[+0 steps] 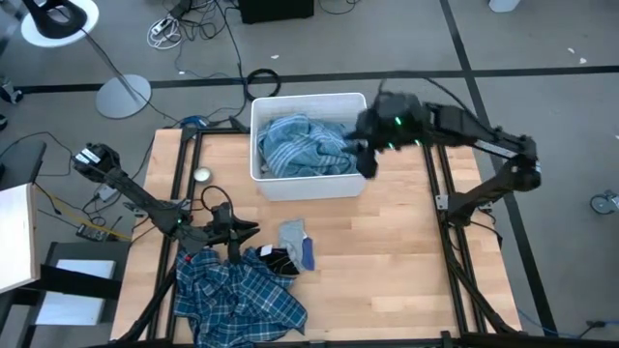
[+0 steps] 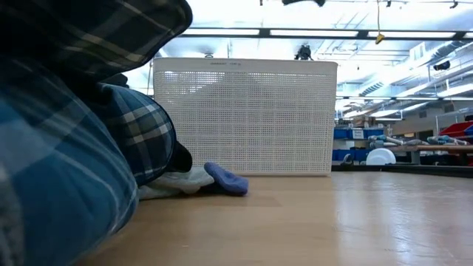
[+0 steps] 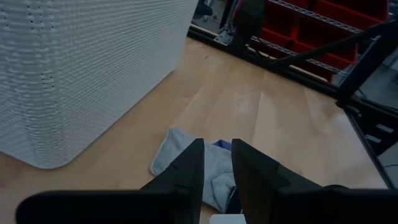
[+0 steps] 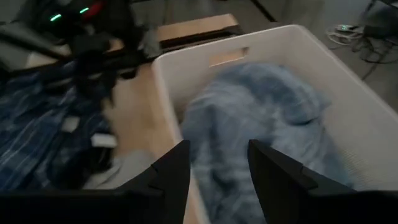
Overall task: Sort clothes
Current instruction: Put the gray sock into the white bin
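Overhead, the right claw [image 1: 368, 162] hangs at the right edge of the white bin [image 1: 308, 186], fingers spread apart, nothing between them. The grey-blue striped shirt [image 1: 305, 145] lies bunched inside the bin. Left claw [image 1: 235, 253] sits low over the desk [image 1: 387, 261] near its front left, fingers [image 3: 186, 171] set a narrow gap apart, empty. Blue-white plaid shirt [image 1: 237, 295] lies crumpled at the desk's front-left corner. Small grey-and-blue piece [image 1: 296, 242] lies just beside it; a black piece with white marks [image 1: 276, 259] rests touching the plaid.
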`<state>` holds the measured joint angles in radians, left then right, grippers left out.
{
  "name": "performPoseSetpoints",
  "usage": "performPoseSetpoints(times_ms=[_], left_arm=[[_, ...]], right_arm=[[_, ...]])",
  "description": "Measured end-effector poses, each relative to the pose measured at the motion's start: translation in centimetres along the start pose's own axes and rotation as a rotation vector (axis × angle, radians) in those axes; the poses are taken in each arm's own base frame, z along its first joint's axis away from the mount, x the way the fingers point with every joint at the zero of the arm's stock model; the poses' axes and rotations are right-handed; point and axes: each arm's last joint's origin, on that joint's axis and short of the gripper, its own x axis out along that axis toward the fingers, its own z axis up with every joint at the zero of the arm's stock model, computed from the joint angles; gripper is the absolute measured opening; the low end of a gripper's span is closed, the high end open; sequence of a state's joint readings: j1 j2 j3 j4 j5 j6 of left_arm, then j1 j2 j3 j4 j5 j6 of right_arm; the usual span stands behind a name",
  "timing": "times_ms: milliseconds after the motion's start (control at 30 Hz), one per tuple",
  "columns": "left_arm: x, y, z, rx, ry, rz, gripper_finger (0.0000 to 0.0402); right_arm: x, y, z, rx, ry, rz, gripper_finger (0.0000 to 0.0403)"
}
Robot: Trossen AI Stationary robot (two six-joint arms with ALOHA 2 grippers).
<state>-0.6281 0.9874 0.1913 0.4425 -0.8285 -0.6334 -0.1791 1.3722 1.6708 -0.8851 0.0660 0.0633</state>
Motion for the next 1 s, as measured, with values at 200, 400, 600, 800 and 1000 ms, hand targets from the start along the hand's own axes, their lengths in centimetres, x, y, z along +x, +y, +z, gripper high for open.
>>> performPoseSetpoints(times_ms=[200, 400, 600, 800, 1000], left_arm=[[0.0, -0.1, 0.0, -0.006, -0.003, -0.006, 0.0085], [0.0, -0.1, 0.0, -0.006, -0.003, -0.006, 0.0085], [0.0, -0.1, 0.0, -0.006, -0.003, -0.006, 0.0085], [0.0, 0.0, 0.0, 0.024, 0.000, -0.004, 0.0085], [0.4, 0.0, 0.6, 0.155, -0.011, 0.014, 0.0085]], right_arm=[[-1.8, 4.3, -4.9, -0.011, 0.000, 0.029, 0.0162], [-0.3, 7.0, -11.7, 0.017, -0.014, 0.018, 0.0162], [3.4, 8.4, -18.2, 0.057, -0.004, 0.044, 0.0162], [7.2, 8.5, -23.9, 0.185, 0.029, 0.039, 0.0159], [9.4, 8.8, -27.7, 0.296, 0.001, 0.068, 0.0157]])
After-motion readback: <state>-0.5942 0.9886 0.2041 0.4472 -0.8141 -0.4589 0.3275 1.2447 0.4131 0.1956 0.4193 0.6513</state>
